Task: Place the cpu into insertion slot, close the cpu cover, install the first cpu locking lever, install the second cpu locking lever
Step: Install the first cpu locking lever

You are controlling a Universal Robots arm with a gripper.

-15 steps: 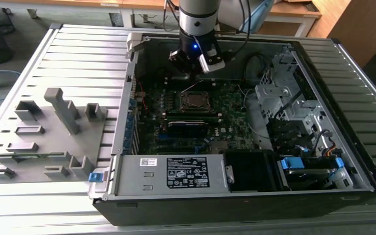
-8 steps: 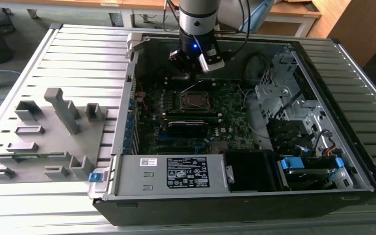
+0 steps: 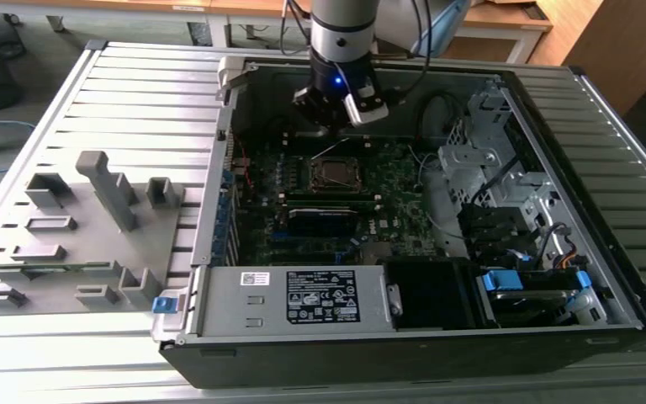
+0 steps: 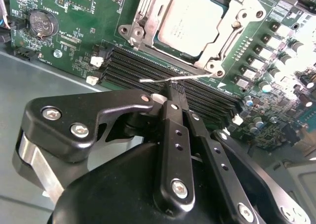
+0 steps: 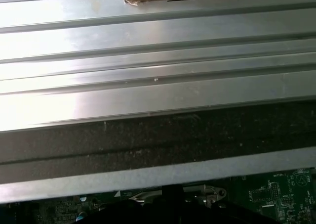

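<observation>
The cpu (image 4: pixel 195 22) sits covered upper centre; my clenched pincer (image 4: pixel 174 91) grips a lever (image 4: pixel 173 77), needing latching.

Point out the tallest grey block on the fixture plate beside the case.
The slanted-top post near the plate's middle. It rises well above the short blocks around it.

A green motherboard (image 4: pixel 74 26) patterned with fine pale traces carries a dull silver-grey cpu (image 4: pixel 195 21) inside a silver-grey cpu cover (image 4: pixel 247 16). Long black memory slots (image 4: pixel 148 70) run beside it. The gripper (image 4: pixel 173 93) is matte black with silver screws. In the exterior view, the ribbed tabletop (image 3: pixel 132 101) is pale grey, the computer case (image 3: pixel 413 362) apparently black.
</observation>
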